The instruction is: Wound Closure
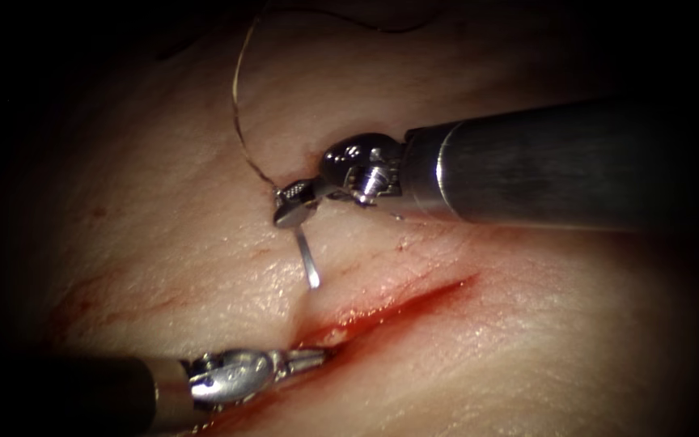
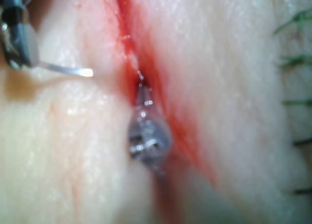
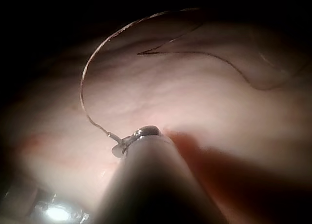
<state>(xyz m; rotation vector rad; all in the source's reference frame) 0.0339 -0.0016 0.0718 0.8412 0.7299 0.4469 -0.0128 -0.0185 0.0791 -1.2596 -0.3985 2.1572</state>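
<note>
Gripping the needle (image 1: 307, 257) near its thread (image 1: 240, 129) end: right tool (image 1: 294, 204), tip in the tissue (image 1: 163, 243), left of the cut (image 1: 398, 303). Resting in the cut, jaws narrow, holding nothing: left tool (image 1: 313, 358).

**Layout at the cut**

Right tool (image 1: 294, 204) sat left of the cut (image 1: 390, 311), clamped on the needle (image 1: 307, 257) near its thread end, tip in the tissue (image 1: 163, 243). Thread (image 1: 236, 105) looped behind. Left tool (image 1: 311, 359) sat inside the cut.
</note>
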